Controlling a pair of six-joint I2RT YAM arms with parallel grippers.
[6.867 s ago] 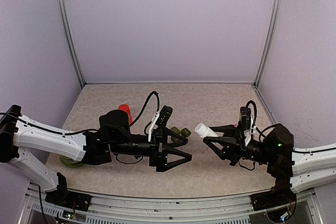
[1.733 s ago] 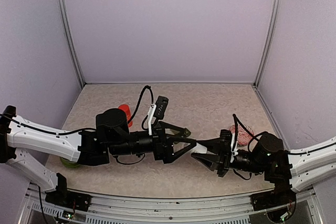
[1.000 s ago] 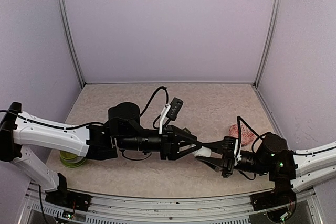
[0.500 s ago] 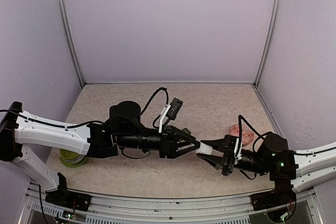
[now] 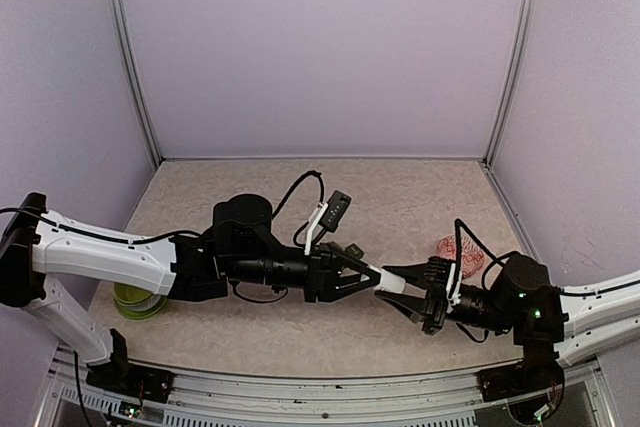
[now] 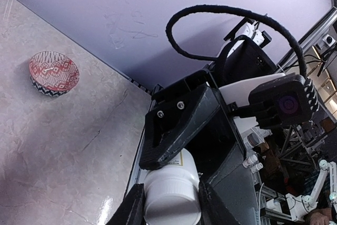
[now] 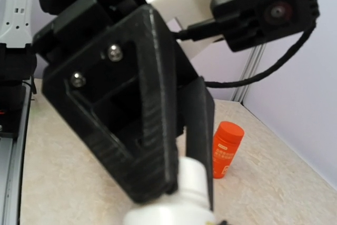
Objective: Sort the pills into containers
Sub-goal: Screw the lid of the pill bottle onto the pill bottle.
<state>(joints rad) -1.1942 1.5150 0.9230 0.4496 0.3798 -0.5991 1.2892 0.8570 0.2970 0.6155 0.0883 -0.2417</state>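
The containers (image 5: 347,248), a short dark green strip, lie on the table (image 5: 400,197) just behind my left gripper (image 5: 370,275). They sit beside its far finger, touched by neither set of fingers and partly hidden by the wrist. From the top view I cannot make out the lids or the marks on them.

Both arms meet over the middle of the table. My right gripper (image 5: 400,289) is clamped on the body of a white bottle (image 5: 390,286), which lies nearly level with its neck pointing at the left arm. In the left wrist view my left fingers (image 6: 132,210) press against either side of the ribbed white cap (image 6: 171,204), closed on it.

A sliver of pale label shows on the bottle under the right gripper's dark finger, but I can read nothing there. The orange bottle (image 7: 226,148) standing upright in the right wrist view carries a label whose print is too blurred to read. A red patterned bowl (image 5: 455,250) sits near the right arm, and a lime-green bowl (image 5: 135,299) sits by the left arm.
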